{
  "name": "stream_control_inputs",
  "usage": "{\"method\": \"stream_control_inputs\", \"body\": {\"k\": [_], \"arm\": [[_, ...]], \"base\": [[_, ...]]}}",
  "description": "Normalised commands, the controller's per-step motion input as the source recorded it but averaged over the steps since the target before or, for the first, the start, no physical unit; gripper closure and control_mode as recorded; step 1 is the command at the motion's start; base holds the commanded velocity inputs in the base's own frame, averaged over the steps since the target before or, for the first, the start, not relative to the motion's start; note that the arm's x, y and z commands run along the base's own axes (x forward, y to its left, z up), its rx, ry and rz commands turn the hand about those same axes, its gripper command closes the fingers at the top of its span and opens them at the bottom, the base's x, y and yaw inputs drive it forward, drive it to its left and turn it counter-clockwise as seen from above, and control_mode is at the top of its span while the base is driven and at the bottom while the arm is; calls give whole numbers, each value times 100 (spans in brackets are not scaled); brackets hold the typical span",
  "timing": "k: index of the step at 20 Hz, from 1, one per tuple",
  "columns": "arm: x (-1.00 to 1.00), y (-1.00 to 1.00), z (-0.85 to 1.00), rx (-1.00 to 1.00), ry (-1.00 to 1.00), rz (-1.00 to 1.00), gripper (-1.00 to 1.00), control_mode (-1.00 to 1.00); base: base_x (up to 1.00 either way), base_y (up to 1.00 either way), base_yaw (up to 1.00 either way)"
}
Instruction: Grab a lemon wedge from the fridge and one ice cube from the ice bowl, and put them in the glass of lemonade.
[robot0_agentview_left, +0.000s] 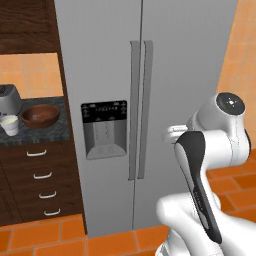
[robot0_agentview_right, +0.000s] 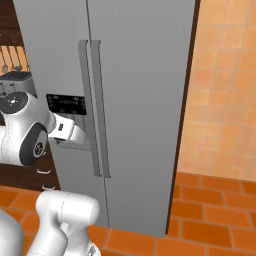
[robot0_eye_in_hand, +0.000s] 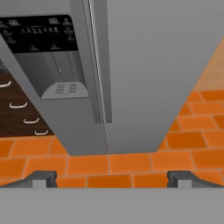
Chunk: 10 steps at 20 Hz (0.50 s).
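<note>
The grey steel fridge (robot0_agentview_left: 185, 100) (robot0_agentview_right: 145, 90) fills the middle of both base views, both doors closed, with two long vertical handles (robot0_agentview_left: 140, 110) and a black dispenser panel (robot0_agentview_left: 104, 127). The lemon wedge is hidden. On the dark counter to the left sit the reddish-brown ice bowl (robot0_agentview_left: 40, 115) and, beside it, the small whitish glass of lemonade (robot0_agentview_left: 10, 125). My gripper (robot0_eye_in_hand: 111, 179) is open with nothing between its fingertips. It hangs in front of the fridge (robot0_eye_in_hand: 153, 65), pointing at the lower part of the doors and the floor.
A steel toaster (robot0_agentview_left: 9, 99) stands behind the glass. Dark wooden drawers (robot0_agentview_left: 42, 175) run below the counter. Orange floor tiles (robot0_eye_in_hand: 131, 162) lie in front of the fridge, and an orange tiled wall (robot0_agentview_right: 225, 100) rises to its right.
</note>
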Motion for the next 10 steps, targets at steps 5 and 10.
{"method": "stream_control_inputs", "body": {"k": [5,10], "arm": [[0,0,0,0,0,0,-100,100],[-17,0,10,0,-12,0,-100,-100]], "base": [[-71,0,0],[-31,0,0]]}}
